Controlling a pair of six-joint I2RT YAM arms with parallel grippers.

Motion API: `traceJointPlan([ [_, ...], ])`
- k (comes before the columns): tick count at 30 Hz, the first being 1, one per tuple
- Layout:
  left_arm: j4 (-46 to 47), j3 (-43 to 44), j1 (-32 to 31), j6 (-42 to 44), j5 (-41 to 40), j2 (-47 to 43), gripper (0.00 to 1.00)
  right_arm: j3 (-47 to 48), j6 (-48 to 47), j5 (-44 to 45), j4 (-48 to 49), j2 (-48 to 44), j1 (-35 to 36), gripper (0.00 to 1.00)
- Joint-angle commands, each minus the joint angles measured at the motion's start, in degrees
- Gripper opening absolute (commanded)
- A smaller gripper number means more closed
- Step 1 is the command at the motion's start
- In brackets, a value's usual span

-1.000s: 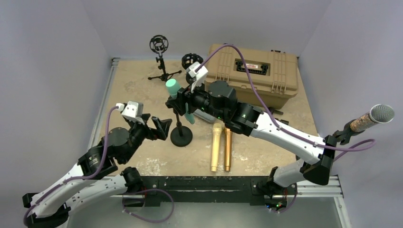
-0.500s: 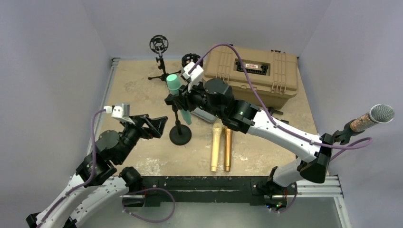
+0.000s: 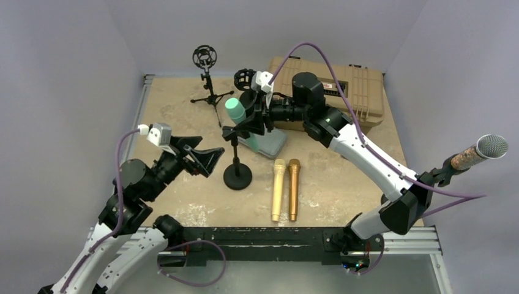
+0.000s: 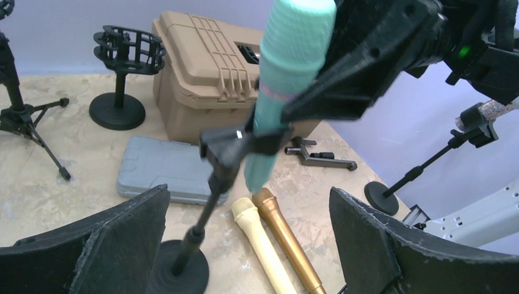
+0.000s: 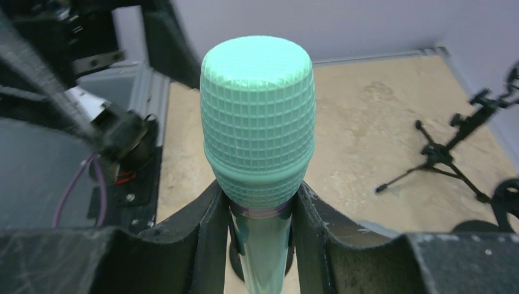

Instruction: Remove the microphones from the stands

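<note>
The teal microphone [image 3: 235, 111] sits tilted in the clip of a black round-base stand [image 3: 237, 177] at mid-table. My right gripper [image 3: 256, 117] is shut on the microphone's body just below its head; the right wrist view shows the head [image 5: 258, 122] above the fingers [image 5: 202, 239], which press both sides. In the left wrist view the microphone [image 4: 287, 79] is still in the stand's clip [image 4: 238, 144]. My left gripper [image 3: 205, 160] is open and empty just left of the stand's pole, its jaws wide and well above the base [image 4: 177, 269].
A cream microphone [image 3: 278, 190] and a gold one [image 3: 294, 190] lie right of the stand. A grey case [image 3: 272, 142] and a tan case [image 3: 343, 92] sit behind. A tripod stand [image 3: 207, 92], a shock-mount stand [image 3: 243, 78] and a silver-headed microphone [image 3: 483, 150] stand around.
My right arm has turned its gripper while holding the teal microphone, whose head shifted slightly right. My left arm has risen, its open gripper staying beside the stand.
</note>
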Motion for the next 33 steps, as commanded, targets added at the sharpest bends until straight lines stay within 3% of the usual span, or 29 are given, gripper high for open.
traceJointPlan([
  [1, 6.61, 3.5, 10.64, 0.28, 19.03, 6.52, 1.0, 5.96, -7.12, -14.59, -5.34, 2.96, 0.25, 0.0],
  [4, 13.66, -0.09, 15.06, 1.03, 28.84, 8.53, 1.0, 9.49, -10.9, -14.89, -11.82, 6.02, 0.24, 0.0],
  [7, 15.78, -2.63, 15.58, 1.97, 29.86, 9.81, 0.99, 11.15, -11.59, -14.14, -13.93, 7.9, 0.16, 0.0],
  [11, 25.18, -8.43, 15.53, 2.58, 34.93, 6.57, 0.97, 11.06, -12.15, -13.98, -14.45, 8.82, 0.18, 0.0],
  [15, 20.17, -7.74, 15.5, 8.15, 34.69, 5.38, 0.9, 11.5, -12.95, -13.03, -16.02, 9.69, 0.15, 0.0],
  [20, 10.66, -2.59, 15.5, 17.02, 36.8, 11.13, 0.76, 10.33, -12.75, -12.43, -14.8, 9.43, 0.16, 0.0],
  [26, 9.88, -1.12, 15.59, 25.01, 38.59, 15.22, 0.75, 10.27, -12.44, -12.15, -13.82, 8.97, 0.12, 0.0],
  [33, 14.78, -1.8, 15.59, 23.23, 39.48, 19.32, 0.67, 8.3, -11.83, -12.46, -11.65, 7.82, 0.11, 0.0],
])
